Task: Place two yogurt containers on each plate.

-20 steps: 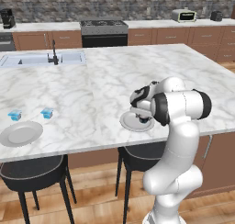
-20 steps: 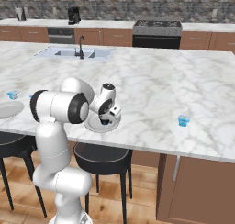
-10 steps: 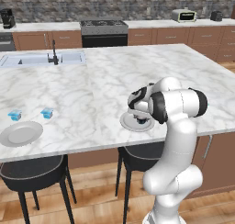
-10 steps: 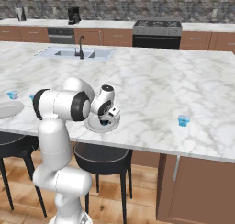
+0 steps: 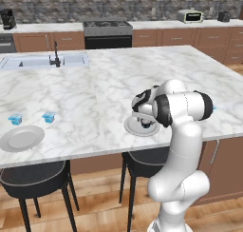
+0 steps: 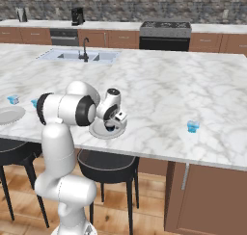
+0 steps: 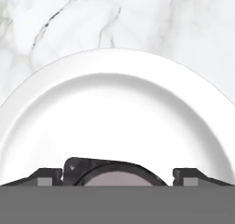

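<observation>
Fingers (image 7: 49, 176) stand apart, low over the near plate (image 7: 117, 108) at the table's (image 5: 104, 83) front edge, with a dark-rimmed round thing (image 7: 114, 172) lying between them on that plate. Two yogurt containers (image 5: 15, 118) (image 5: 48, 116) sit just beyond the second plate (image 5: 22, 138) far to the left. The right base view adds a third cup (image 6: 193, 126) well off to the right; what the round thing is, I cannot tell.

Gripper (image 6: 112, 128) low over plate (image 6: 99, 132) at frame centre-left; yogurt container (image 6: 193, 126) on marble counter (image 6: 159, 94) right of centre; two more (image 6: 13, 99) (image 6: 34, 103) at left edge.
</observation>
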